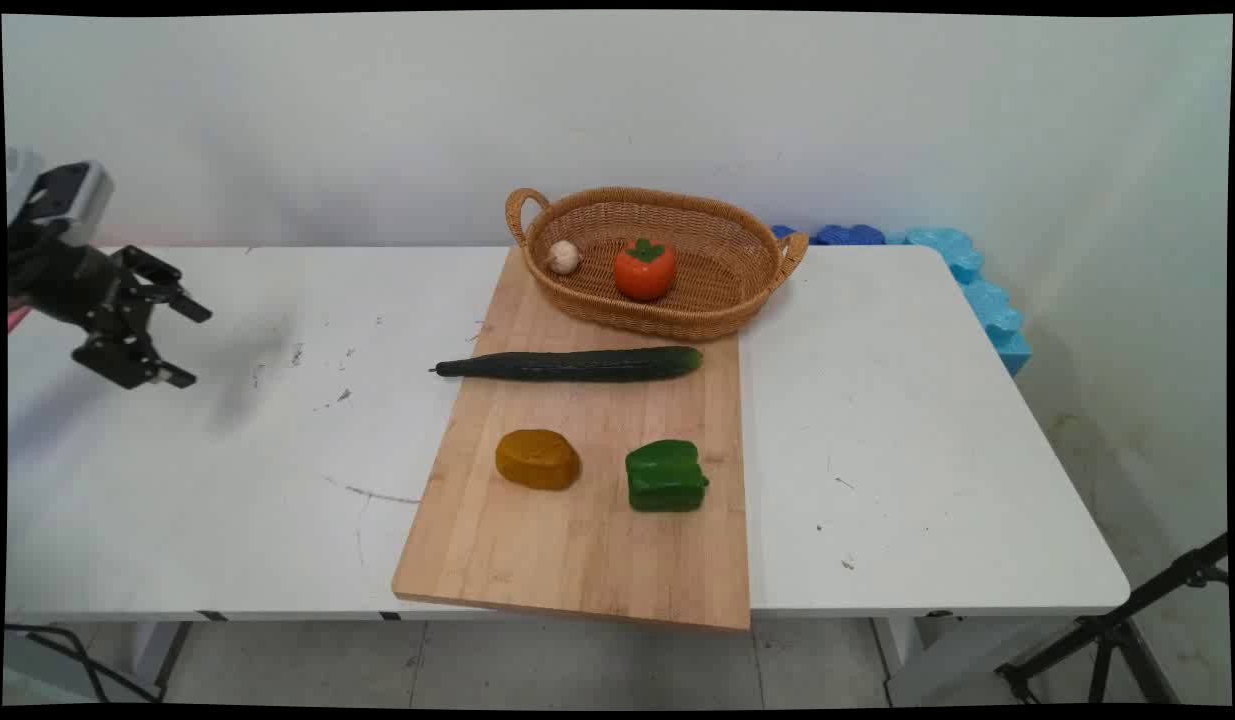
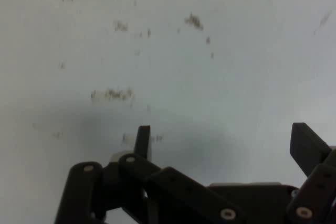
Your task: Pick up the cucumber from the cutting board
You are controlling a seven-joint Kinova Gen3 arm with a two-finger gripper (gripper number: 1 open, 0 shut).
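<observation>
My gripper [image 1: 185, 345] hangs open at the far left, above the bare white table [image 1: 277, 450], holding nothing. In the hand view its two black fingers [image 2: 143, 141] stand wide apart over scuffed tabletop, gripper [image 2: 223, 145]. Well to its right a wooden cutting board [image 1: 587, 545] carries a dark green cucumber [image 1: 572, 364], a brownish-yellow lump [image 1: 537, 459] and a green bell pepper [image 1: 665, 476]. At the board's far end a wicker basket [image 1: 717, 300] holds a garlic bulb [image 1: 564, 257] and an orange tomato-like fruit [image 1: 644, 268].
Blue foam pieces [image 1: 977, 290] lie along the table's far right edge by the wall. A black tripod leg [image 1: 1117, 625] stands on the floor at lower right. The board's near end overhangs the table's front edge.
</observation>
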